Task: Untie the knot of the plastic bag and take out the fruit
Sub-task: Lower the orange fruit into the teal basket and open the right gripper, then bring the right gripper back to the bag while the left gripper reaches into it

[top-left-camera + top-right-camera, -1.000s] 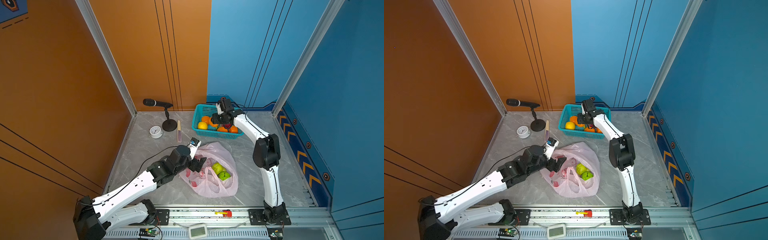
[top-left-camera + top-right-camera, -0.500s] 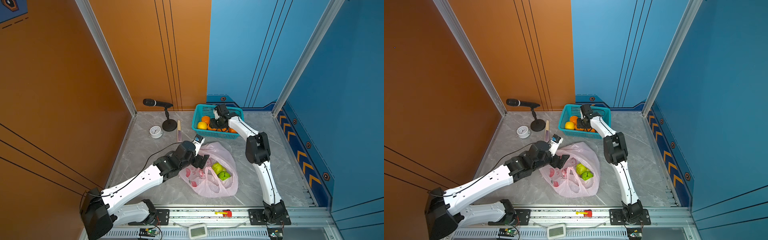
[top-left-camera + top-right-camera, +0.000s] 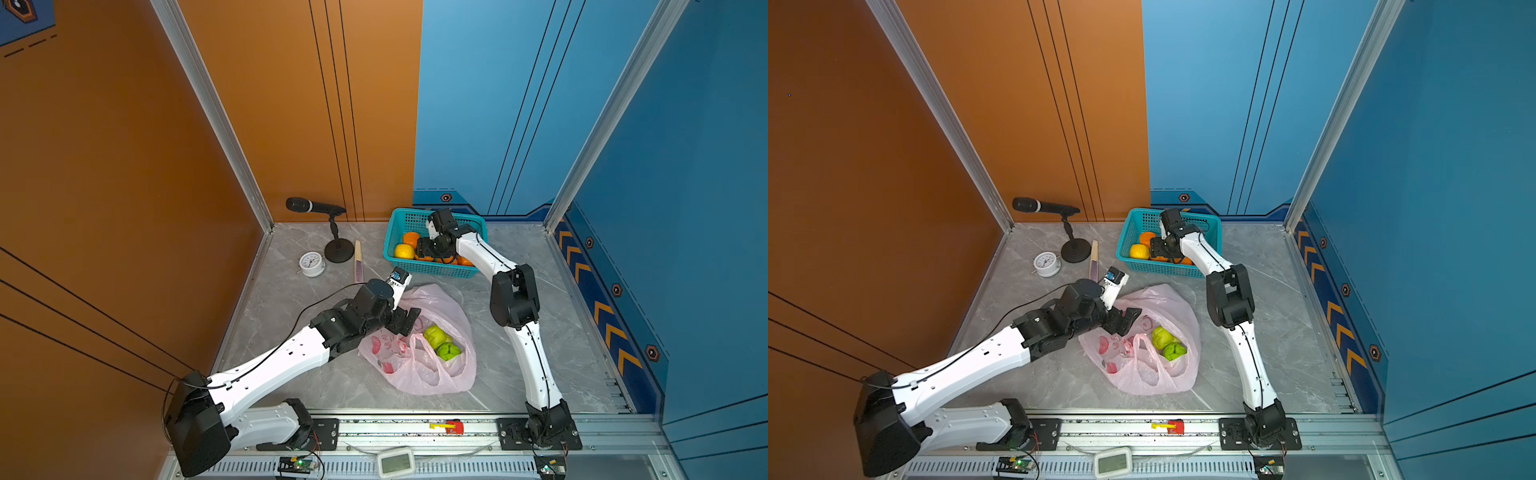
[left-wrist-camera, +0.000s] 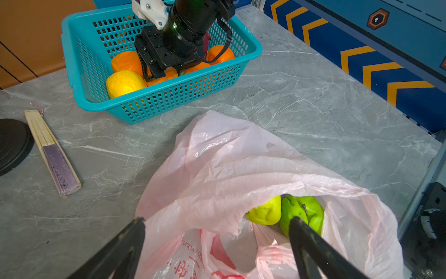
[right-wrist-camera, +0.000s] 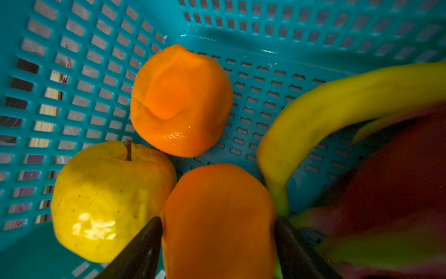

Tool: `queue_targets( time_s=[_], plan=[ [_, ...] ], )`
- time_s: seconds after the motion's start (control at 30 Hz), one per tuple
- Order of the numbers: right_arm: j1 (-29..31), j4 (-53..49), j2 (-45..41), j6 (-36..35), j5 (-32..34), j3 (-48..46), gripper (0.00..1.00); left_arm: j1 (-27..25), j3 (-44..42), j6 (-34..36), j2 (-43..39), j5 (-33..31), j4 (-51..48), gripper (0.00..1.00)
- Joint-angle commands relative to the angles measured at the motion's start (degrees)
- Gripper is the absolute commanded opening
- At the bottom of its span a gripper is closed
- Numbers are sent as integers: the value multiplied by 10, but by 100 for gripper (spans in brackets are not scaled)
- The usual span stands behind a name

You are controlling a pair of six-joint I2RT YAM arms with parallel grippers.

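Both top views are bright and even, the light diffuse from above. The arms throw only soft, faint shadows on the grey table [image 3: 282, 282]. Straight wall lines lean outward toward the frame edges, a wide-lens stretch. Left wrist view is crisp and well lit, with sheen on the folds of the plastic bag [image 4: 229, 169]; the fingers [image 4: 125, 244] of the left gripper [image 4: 217, 219] are dark and slightly soft. Right wrist view is dim, shaded inside the basket [image 5: 96, 72]: hard glare patch on the yellow fruit [image 5: 108, 198], small glint on an orange [image 5: 181, 108], dragon fruit [image 5: 398, 181] blurred, fingers [image 5: 142, 248] of the right gripper [image 5: 218, 224] out of focus.
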Motion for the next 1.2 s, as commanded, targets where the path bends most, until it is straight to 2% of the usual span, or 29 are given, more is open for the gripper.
queue_targets(
  time_s=[0.0,0.2,0.4,0.83,0.93,1.17],
  plan=[
    [0,-32,-55,-1,-5,5,76,5,8,-15,-6,16,1,94],
    [2,-34,-119,-5,-3,-23,79,2,-3,-30,-19,21,4,94],
    [9,-31,-218,-14,7,-94,81,-1,-9,-48,-32,25,3,94],
    [39,49,-562,-12,62,-421,83,-8,-14,-166,-13,59,10,87],
    [54,47,-627,-5,83,-483,84,-15,-12,-178,-3,66,15,80],
    [113,41,-752,38,120,-613,84,-45,-8,-195,25,58,22,72]
  ],
)
